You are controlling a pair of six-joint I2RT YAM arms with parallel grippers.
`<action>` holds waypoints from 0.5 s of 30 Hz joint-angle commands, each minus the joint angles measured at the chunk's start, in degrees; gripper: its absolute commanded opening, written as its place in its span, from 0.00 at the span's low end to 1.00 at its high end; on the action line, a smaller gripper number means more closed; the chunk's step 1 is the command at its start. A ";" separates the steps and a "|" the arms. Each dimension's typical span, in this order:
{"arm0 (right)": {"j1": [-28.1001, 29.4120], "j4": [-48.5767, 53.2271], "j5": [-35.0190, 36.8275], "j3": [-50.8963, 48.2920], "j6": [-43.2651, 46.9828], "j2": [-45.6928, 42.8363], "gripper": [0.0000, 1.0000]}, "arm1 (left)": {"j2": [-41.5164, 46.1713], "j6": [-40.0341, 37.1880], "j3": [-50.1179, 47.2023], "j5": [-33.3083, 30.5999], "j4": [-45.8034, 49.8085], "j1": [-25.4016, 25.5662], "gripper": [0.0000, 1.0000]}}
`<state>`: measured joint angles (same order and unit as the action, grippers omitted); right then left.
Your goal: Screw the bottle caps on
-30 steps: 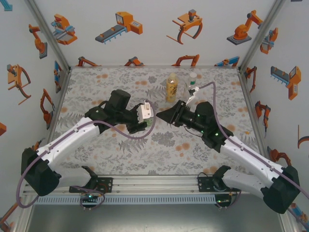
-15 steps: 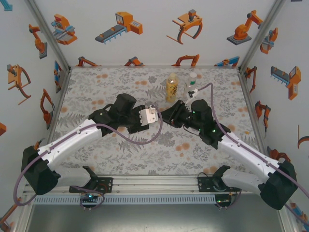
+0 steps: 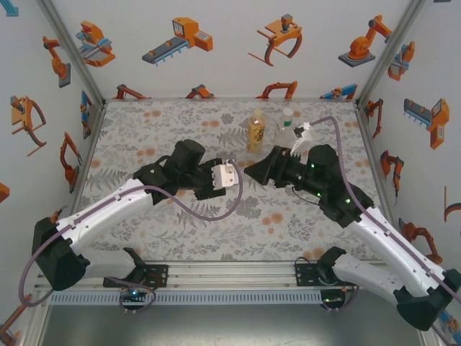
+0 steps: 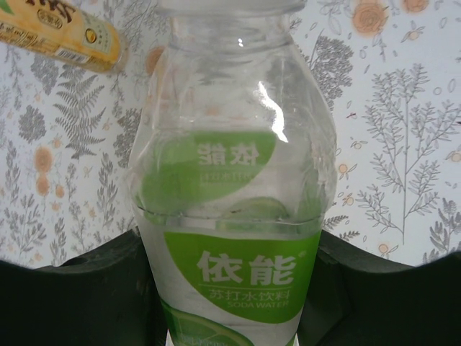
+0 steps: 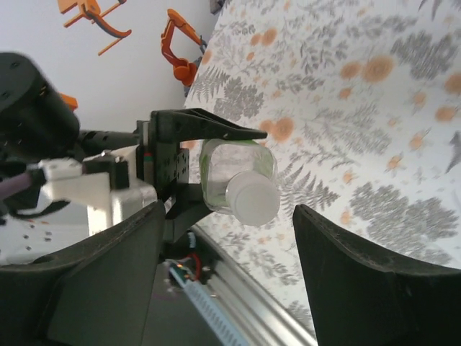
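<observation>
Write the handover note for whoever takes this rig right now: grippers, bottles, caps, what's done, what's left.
Left gripper: shut on the green-label bottle, neck toward the right arm.
Right gripper: open, facing the white cap on that bottle, not touching.
Amber bottle and colourless bottle stand at the table's far side, each capped.
Done: all three bottles capped; tightness cannot be judged.
Left: probably grip the white cap, twist it tight, set the bottle down.

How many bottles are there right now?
3. An amber bottle stands near the far edge of the table, a colourless bottle stands beside it, and a green-labelled bottle is held in the left hand. I see no others.
</observation>
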<state>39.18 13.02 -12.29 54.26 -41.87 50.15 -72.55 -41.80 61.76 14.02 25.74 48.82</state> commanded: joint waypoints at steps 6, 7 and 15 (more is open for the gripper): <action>-0.16 5.04 -13.24 1.44 40.08 -5.06 0.60 | -3.35 -0.88 7.31 20.67 10.41 -3.14 0.00; -0.16 6.29 -16.03 1.76 44.90 -5.26 0.59 | -4.47 -1.12 8.57 23.10 12.64 -3.60 0.00; -0.16 17.00 -28.38 6.53 70.64 -3.63 0.57 | -13.30 -9.98 18.44 40.32 32.75 -6.10 0.00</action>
<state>39.18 25.56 -34.44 57.58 14.90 46.06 -84.03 -46.22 77.43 44.31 46.98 43.09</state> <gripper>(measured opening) 0.573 0.531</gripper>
